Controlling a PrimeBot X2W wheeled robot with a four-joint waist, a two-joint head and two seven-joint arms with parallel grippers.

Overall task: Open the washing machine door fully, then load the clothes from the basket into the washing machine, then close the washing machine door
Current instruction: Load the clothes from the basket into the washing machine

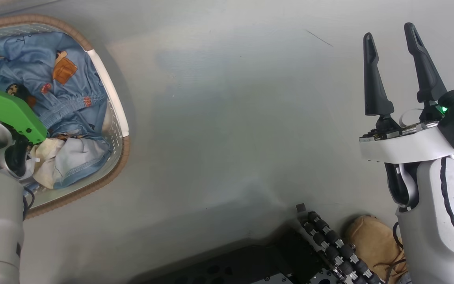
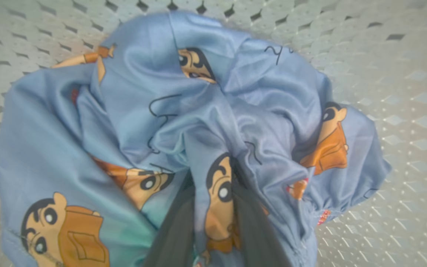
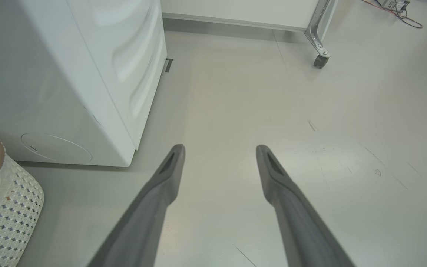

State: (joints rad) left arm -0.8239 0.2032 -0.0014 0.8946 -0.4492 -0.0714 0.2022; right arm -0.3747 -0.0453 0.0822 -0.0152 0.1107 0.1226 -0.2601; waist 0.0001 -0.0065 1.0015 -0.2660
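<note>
The basket (image 1: pixel 123 156) stands on the floor at the upper left, holding the light blue cartoon-print clothes (image 1: pixel 69 98) and a cream piece (image 1: pixel 47 152). My left arm's green wrist (image 1: pixel 10 112) reaches down into it. In the left wrist view my left gripper (image 2: pixel 213 185) is shut on a fold of the clothes (image 2: pixel 143 111), with the basket's perforated wall (image 2: pixel 384 74) behind. My right gripper (image 1: pixel 389 33) hangs open over bare floor, away from the basket. Its open fingers (image 3: pixel 219 148) point past the washing machine (image 3: pixel 87 74). The washing machine door is out of view.
A tan shoe of a person (image 1: pixel 373 244) is at the bottom right beside my dark base (image 1: pixel 321 240). The basket (image 3: pixel 9 207) sits just in front of the washer's lower corner. A cart's caster wheel (image 3: pixel 321 61) stands further off on the grey floor.
</note>
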